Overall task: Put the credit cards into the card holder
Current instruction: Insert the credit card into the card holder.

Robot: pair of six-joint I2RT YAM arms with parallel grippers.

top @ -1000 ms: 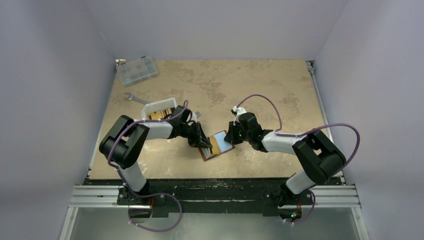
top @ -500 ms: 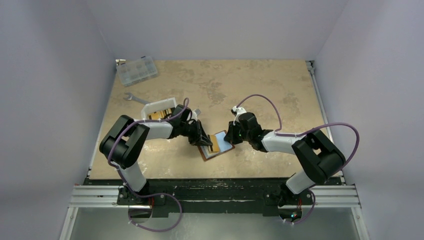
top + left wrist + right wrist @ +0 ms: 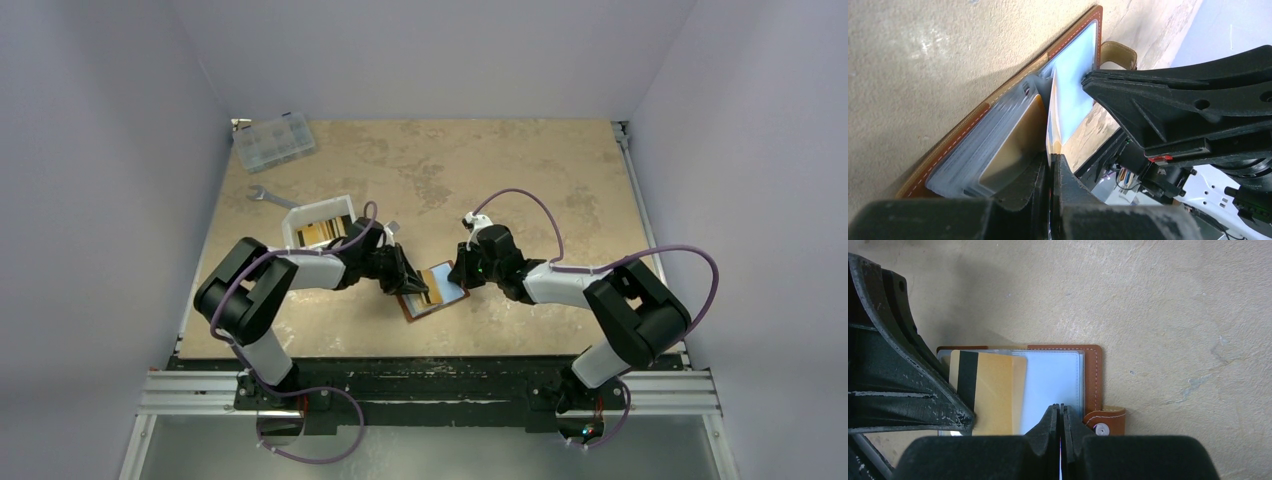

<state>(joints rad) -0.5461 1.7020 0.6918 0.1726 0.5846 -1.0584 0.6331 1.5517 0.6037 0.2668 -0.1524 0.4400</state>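
Note:
The brown leather card holder (image 3: 418, 308) lies open on the table between both arms; its rim (image 3: 1093, 375) and snap stud (image 3: 1102, 430) show in the right wrist view. My left gripper (image 3: 1052, 162) is shut on an orange-yellow credit card (image 3: 998, 390) with a black stripe. It holds the card edge-on (image 3: 1052, 145) over the holder's clear sleeves. My right gripper (image 3: 1060, 410) is shut on the near edge of the holder's light blue sleeve page (image 3: 1053, 380). In the top view the left gripper (image 3: 405, 283) and right gripper (image 3: 464, 280) flank the holder.
A white tray (image 3: 300, 215) holding more cards stands behind my left arm. A silver wrench (image 3: 268, 196) lies beyond it, and a clear compartmented box (image 3: 273, 142) sits at the far left corner.
My left arm has turned slightly, uncovering more of the white tray. My right arm has barely moved.

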